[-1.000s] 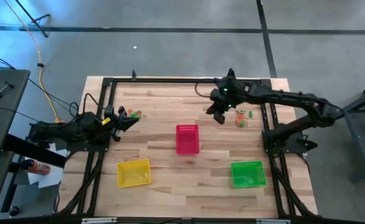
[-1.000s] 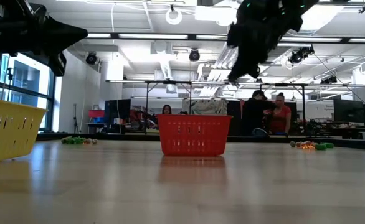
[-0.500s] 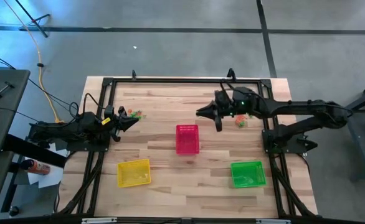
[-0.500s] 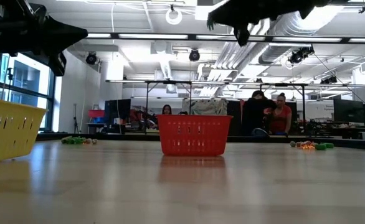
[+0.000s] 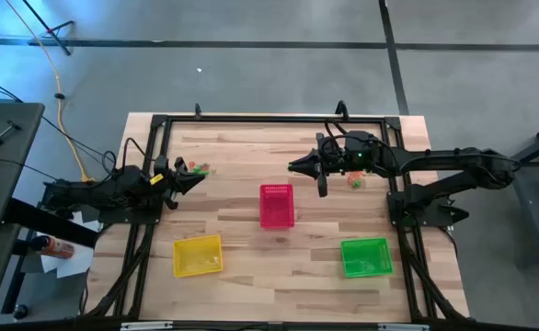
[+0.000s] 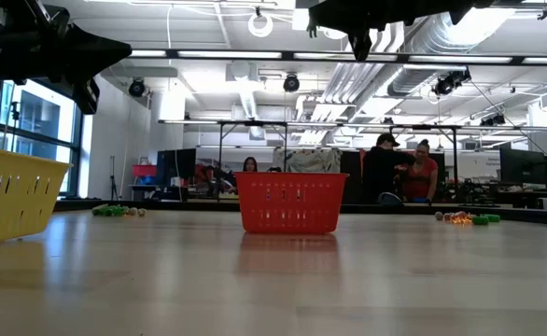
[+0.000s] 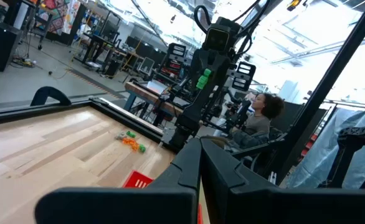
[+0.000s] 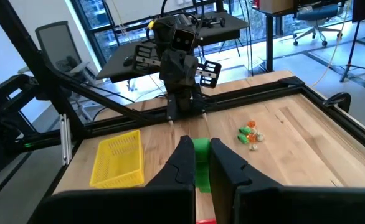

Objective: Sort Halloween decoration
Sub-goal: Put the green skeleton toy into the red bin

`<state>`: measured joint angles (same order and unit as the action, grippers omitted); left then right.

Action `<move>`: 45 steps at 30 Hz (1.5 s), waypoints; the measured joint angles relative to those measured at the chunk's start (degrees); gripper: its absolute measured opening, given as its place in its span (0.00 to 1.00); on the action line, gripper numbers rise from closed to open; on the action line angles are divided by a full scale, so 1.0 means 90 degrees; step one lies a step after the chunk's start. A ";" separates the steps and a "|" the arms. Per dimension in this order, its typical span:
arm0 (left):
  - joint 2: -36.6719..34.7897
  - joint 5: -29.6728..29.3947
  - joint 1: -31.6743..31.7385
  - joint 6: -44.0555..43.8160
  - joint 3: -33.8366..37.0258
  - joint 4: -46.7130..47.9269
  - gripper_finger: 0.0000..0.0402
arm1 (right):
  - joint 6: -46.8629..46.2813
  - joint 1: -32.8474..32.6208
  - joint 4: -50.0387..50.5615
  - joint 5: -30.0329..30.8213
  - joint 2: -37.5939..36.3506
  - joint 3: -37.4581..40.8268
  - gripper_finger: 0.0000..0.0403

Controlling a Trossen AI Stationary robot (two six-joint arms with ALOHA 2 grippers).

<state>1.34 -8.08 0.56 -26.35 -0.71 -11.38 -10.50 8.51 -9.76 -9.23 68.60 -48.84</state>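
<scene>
My right gripper point(image 5: 294, 166) hangs above the counter point(image 5: 251, 257), its fingers pinched narrow on a small green trinket point(image 8: 201, 163) that shows between them in the right wrist view. The red basket point(image 5: 277, 204) lies at about seven o'clock from those fingertips, close by, while the green basket point(image 5: 366, 256) sits well off toward five o'clock. The left gripper point(image 5: 196, 178) waits at the counter's nine o'clock edge, fingers closed on nothing, with a loose cluster of trinkets point(image 5: 198, 167) just beside it.

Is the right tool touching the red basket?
Apart. The low view shows the right tool high above the red basket, with open air between them.
</scene>
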 joint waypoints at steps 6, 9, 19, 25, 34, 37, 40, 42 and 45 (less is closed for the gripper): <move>0.0000 0.0000 -0.0002 0.0000 0.0000 0.0000 0.00 | -0.0015 0.0000 0.0000 -0.0024 0.0000 0.0000 0.01; 0.0001 0.0000 0.0000 -0.0002 0.0000 0.0000 0.00 | -0.0016 0.0000 0.0000 -0.0095 0.0000 0.0000 0.01; 0.0001 0.0000 0.0000 0.0001 0.0000 0.0000 0.00 | -0.0137 -0.0002 0.0000 -0.0186 0.0000 0.0000 0.01; 0.0001 0.0000 -0.0002 0.0001 0.0000 0.0000 0.00 | -0.0119 -0.0019 0.0028 -0.0482 0.0000 -0.0002 0.01; 0.0000 0.0000 -0.0001 -0.0002 0.0000 -0.0001 0.00 | 0.0479 -0.0461 0.0622 -0.0498 0.0583 -0.0321 0.01; 0.0001 0.0000 -0.0002 0.0001 0.0000 0.0000 0.00 | 0.0973 -0.0578 0.1181 -0.0497 0.1109 -0.0627 0.01; 0.0001 0.0000 -0.0002 0.0001 0.0000 0.0009 0.00 | 0.1271 -0.0595 0.1509 -0.0499 0.1656 -0.0782 0.04; -0.0002 -0.0001 -0.0002 -0.0002 0.0000 0.0005 0.00 | 0.1339 -0.0588 0.1490 -0.0496 0.1974 -0.0825 0.06; -0.0002 0.0000 -0.0002 -0.0002 0.0000 0.0007 0.00 | 0.1492 -0.0585 0.1462 -0.0490 0.2444 -0.0828 0.10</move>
<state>1.32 -8.08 0.54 -26.37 -0.71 -11.31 2.92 3.25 3.40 -13.64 90.59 -56.29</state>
